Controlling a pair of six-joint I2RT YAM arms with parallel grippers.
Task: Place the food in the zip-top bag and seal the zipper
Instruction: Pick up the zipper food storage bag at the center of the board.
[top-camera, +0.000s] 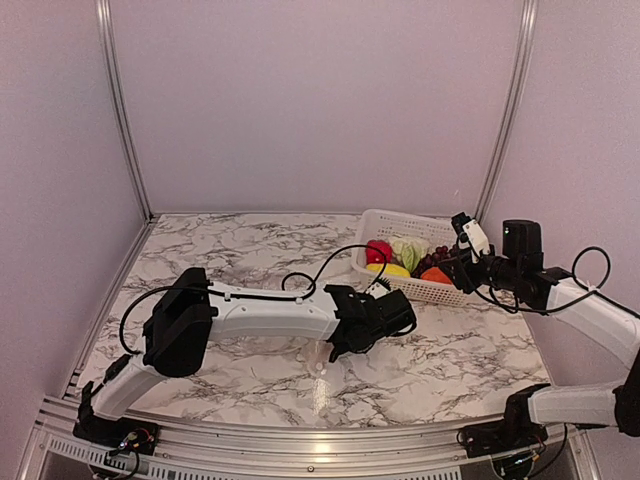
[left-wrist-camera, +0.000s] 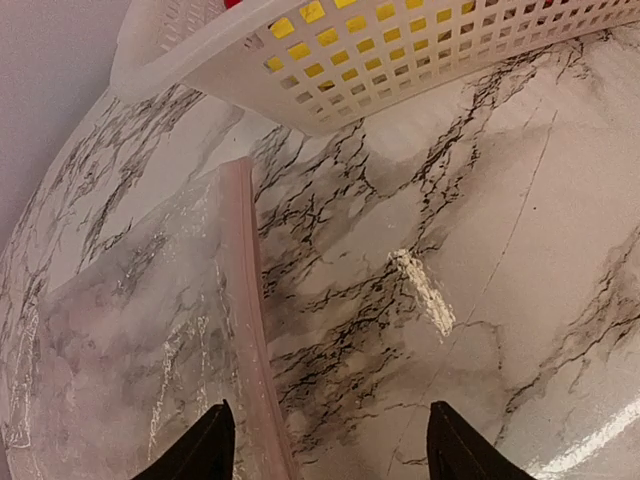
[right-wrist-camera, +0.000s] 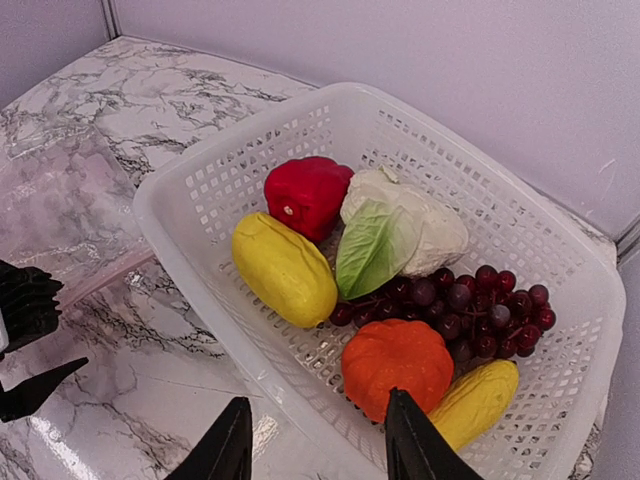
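Surface: marbled white tabletop (top-camera: 480, 350) between pale lilac walls.
Basket: we see the white perforated plastic basket (right-wrist-camera: 180, 180) toward 2 o'clock in the top view, close to the right arm.
Food: red pepper (right-wrist-camera: 305, 190), white cauliflower with green leaves (right-wrist-camera: 400, 225), yellow piece (right-wrist-camera: 283, 268), purple grape bunch (right-wrist-camera: 470, 305) and orange piece (right-wrist-camera: 398, 365) all lie in the basket.
Bag: the clear crinkly zip-top bag (left-wrist-camera: 130, 330) lies flat at the basket's 7 o'clock, with its pinkish zipper strip (left-wrist-camera: 245, 290) facing the basket. We judge this shortens the transfer.
Left gripper (left-wrist-camera: 327, 440): spread wide and empty, it straddles the strip, probably to lift the mouth.
Right gripper (right-wrist-camera: 318, 430): parted and empty, it hovers at the orange piece's 3 o'clock, poised to pick.
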